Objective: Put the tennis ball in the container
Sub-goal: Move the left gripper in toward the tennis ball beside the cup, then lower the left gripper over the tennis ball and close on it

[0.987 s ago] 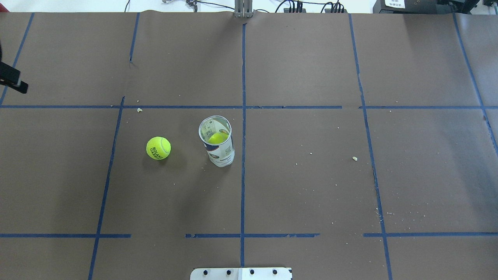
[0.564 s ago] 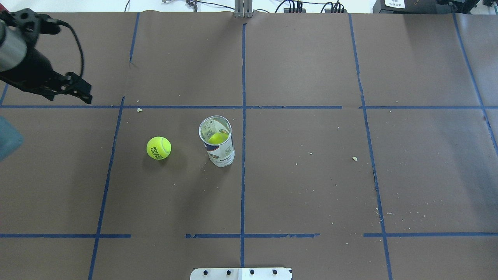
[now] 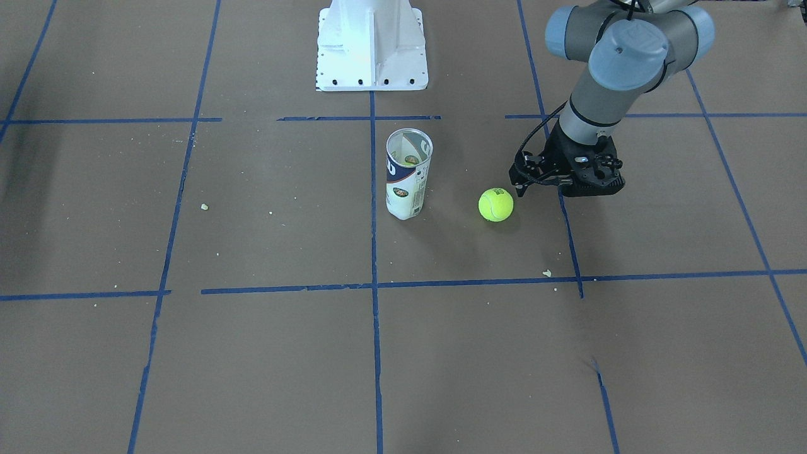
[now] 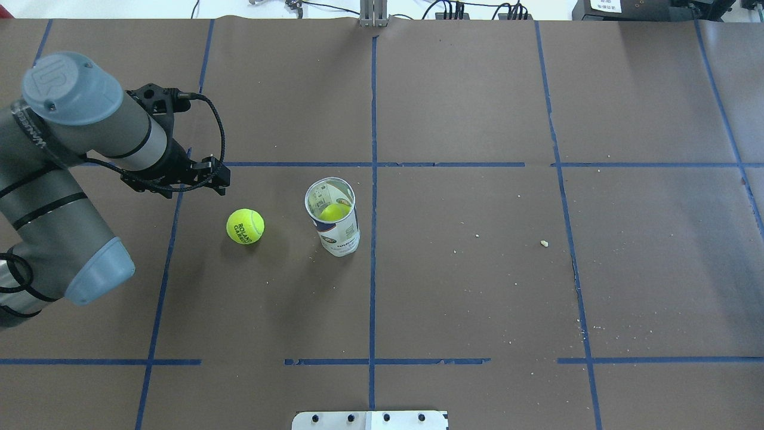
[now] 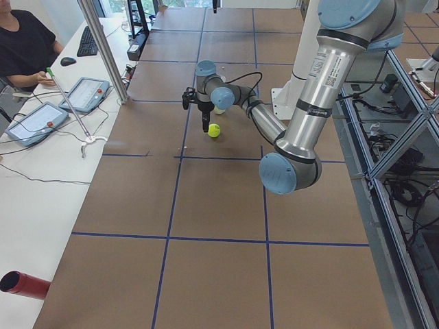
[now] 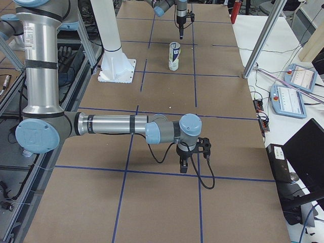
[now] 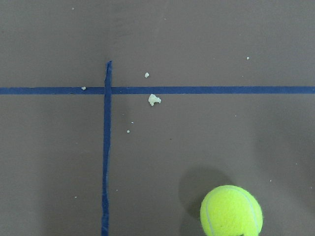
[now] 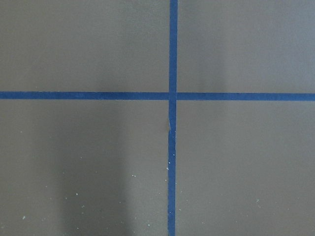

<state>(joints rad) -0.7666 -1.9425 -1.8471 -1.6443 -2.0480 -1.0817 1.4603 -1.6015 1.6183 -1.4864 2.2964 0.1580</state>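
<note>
The tennis ball (image 4: 245, 226) lies on the brown table cover, left of the container (image 4: 332, 217). The container is an upright clear can with a printed label, and a second yellow-green ball (image 4: 334, 211) rests inside it. My left gripper (image 4: 182, 177) points down, hovering behind and to the left of the loose ball (image 3: 496, 205) without touching it. Its fingers are open. The left wrist view shows the ball (image 7: 231, 211) at the bottom right. My right gripper (image 6: 183, 167) hangs far off over bare table, seen only from the side.
The white robot base (image 3: 372, 44) stands in front of the can (image 3: 408, 173). Blue tape lines grid the table cover and small crumbs (image 4: 544, 243) are scattered on it. Operators' tablets (image 5: 34, 120) sit on the side desk.
My left arm has swung in from the left edge of the overhead view to just behind the loose ball. The ball and the can stay where they were.
</note>
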